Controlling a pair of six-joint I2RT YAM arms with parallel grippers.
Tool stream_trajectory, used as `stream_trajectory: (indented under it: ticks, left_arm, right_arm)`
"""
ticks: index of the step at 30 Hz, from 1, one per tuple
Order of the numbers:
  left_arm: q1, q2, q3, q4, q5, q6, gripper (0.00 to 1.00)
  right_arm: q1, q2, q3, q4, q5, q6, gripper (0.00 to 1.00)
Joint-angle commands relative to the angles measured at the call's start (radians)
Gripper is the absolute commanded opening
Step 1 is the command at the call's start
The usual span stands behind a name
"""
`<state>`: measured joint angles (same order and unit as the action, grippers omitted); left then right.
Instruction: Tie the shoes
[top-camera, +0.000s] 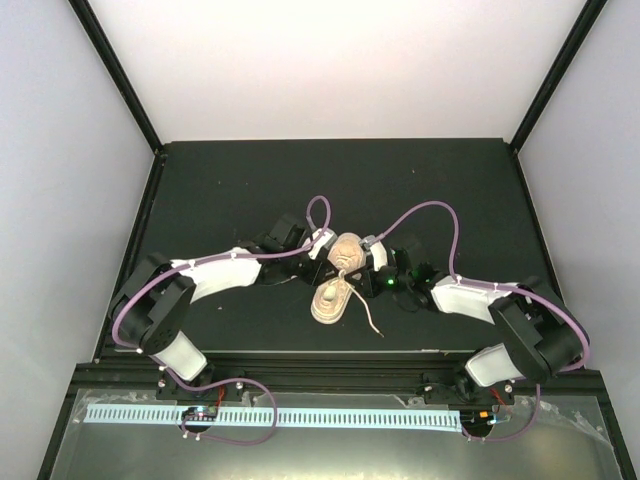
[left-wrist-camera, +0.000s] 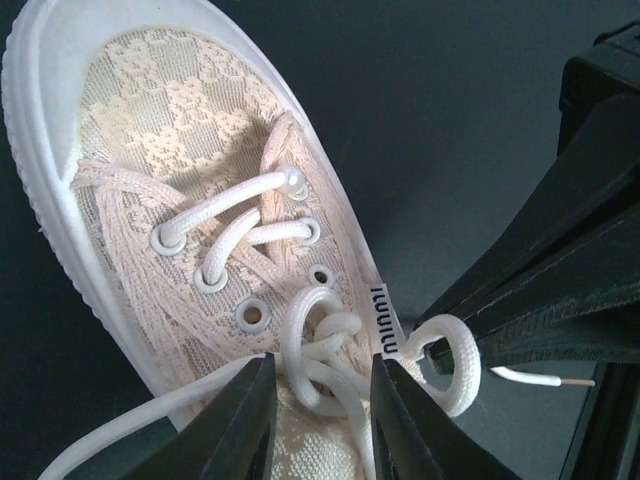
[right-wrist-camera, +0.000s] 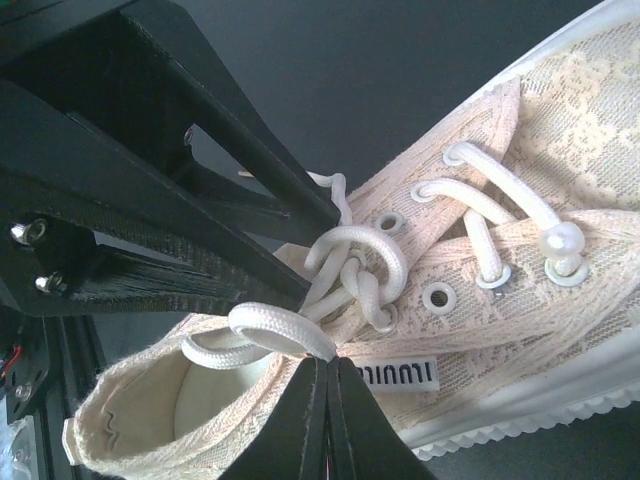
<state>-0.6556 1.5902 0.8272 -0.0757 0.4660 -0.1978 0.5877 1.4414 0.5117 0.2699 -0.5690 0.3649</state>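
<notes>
Dark table (top-camera: 250, 180) bears sneaker (top-camera: 335, 292) between left tool (left-wrist-camera: 322, 400) and right tool (right-wrist-camera: 328, 372)

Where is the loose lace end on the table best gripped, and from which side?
Probably grip the loose lace end near its tip, coming from above: it lies flat on the table, right of the shoe.
</notes>
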Motion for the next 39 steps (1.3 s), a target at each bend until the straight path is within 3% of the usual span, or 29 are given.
stream_trajectory:
  ticks: [1, 7, 20, 39]
  left_arm:
    - [0.003, 0.030, 0.043, -0.004, 0.028, 0.009, 0.23]
    - [0.002, 0.023, 0.045, 0.003, 0.031, 0.007, 0.02]
    - [0.003, -0.046, 0.010, 0.049, 0.003, 0.010, 0.02]
    - [0.003, -0.088, -0.037, 0.096, -0.031, 0.017, 0.01]
  right_arm:
    - [0.003, 0.008, -0.005, 0.031, -0.008, 0.002, 0.02]
    - [0.003, -0.011, -0.003, 0.011, 0.016, 0.008, 0.02]
    - [0.004, -0.038, 0.056, -0.035, 0.057, 0.001, 0.02]
    - [0.054, 0.123, 0.113, -0.007, 0.061, 0.028, 0.02]
